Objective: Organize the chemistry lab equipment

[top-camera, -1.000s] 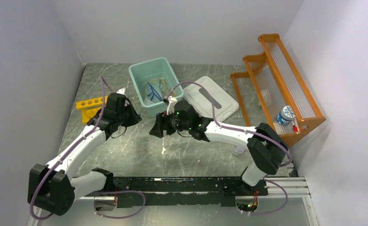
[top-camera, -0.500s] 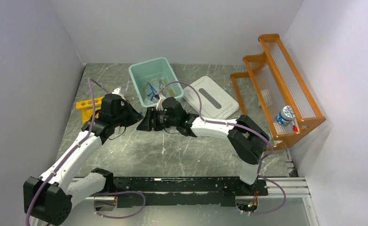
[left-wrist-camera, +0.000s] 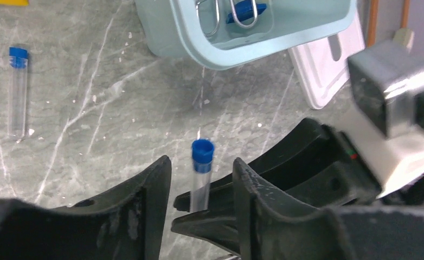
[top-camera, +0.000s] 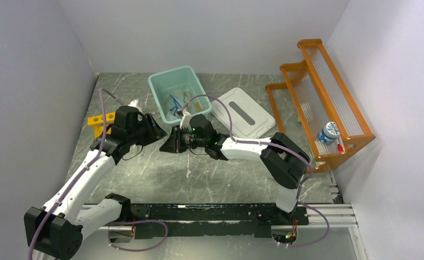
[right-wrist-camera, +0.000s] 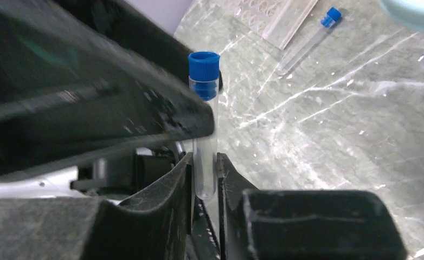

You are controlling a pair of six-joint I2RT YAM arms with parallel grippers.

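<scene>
A clear test tube with a blue cap (right-wrist-camera: 204, 70) stands upright between the arms, in front of the teal bin (top-camera: 164, 81). My right gripper (right-wrist-camera: 204, 160) is shut on its lower end. My left gripper (left-wrist-camera: 201, 165) is open around the same tube (left-wrist-camera: 202, 157), with a gap on each side. In the top view the two grippers meet, the left gripper (top-camera: 156, 130) against the right gripper (top-camera: 167, 145), and they hide the tube. A second capped tube (left-wrist-camera: 17, 89) lies on the table. Forceps and blue pieces (left-wrist-camera: 237, 11) lie in the bin. The yellow tube rack (top-camera: 98, 119) stands at the far left.
A white lid (top-camera: 242, 111) lies right of the bin. The orange shelf (top-camera: 321, 92) lines the right wall and holds a blue-and-white container (top-camera: 327, 132). A small pale scrap (top-camera: 188, 173) lies on the marble table in front of the grippers.
The right arm swung left to meet the left gripper and its jaws closed on the tube. The left gripper, shut on the tube before, has opened.
</scene>
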